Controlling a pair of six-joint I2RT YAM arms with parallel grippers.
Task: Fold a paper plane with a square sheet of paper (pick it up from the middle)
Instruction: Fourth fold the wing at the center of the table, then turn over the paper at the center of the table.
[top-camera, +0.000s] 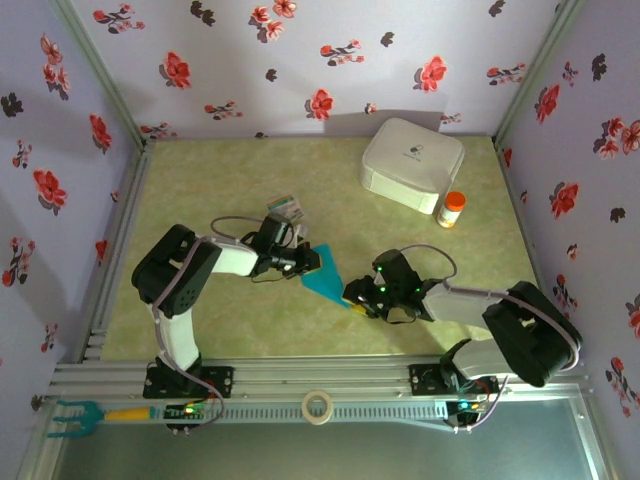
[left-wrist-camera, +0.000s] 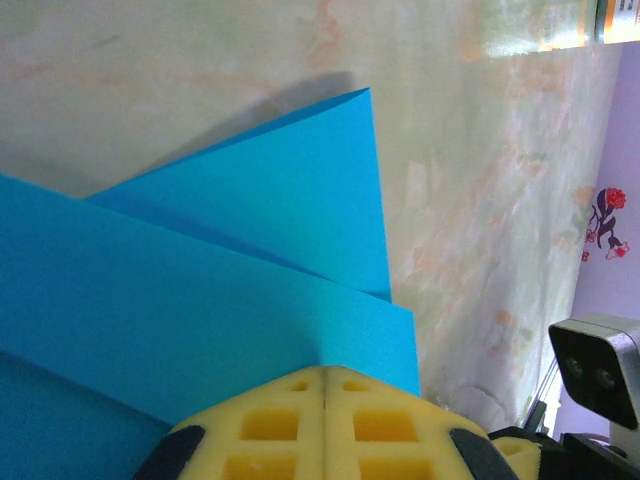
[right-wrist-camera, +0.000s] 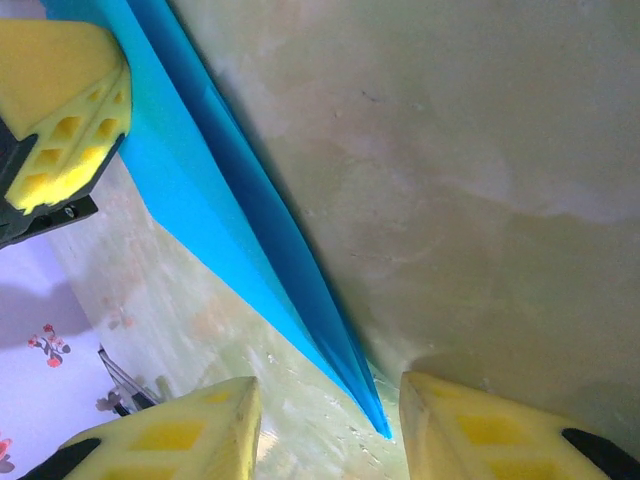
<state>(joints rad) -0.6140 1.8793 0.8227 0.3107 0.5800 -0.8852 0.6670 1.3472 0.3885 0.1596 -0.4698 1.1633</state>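
Paper plane (right-wrist-camera: 200, 200) tip between spread right end effector (right-wrist-camera: 328, 405); closed left end effector (left-wrist-camera: 325, 375) touches it.

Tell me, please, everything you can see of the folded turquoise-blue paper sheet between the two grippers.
The thin, bright turquoise-blue paper sheet is plain and matte, folded into overlapping layers with sharp lengthwise creases, narrowing to a point. It lies on the pale green marbled table, one flap lifted and casting a shadow. The left gripper is shut on one edge; the pointed tip sits between the open fingers of the right gripper, apparently untouched.
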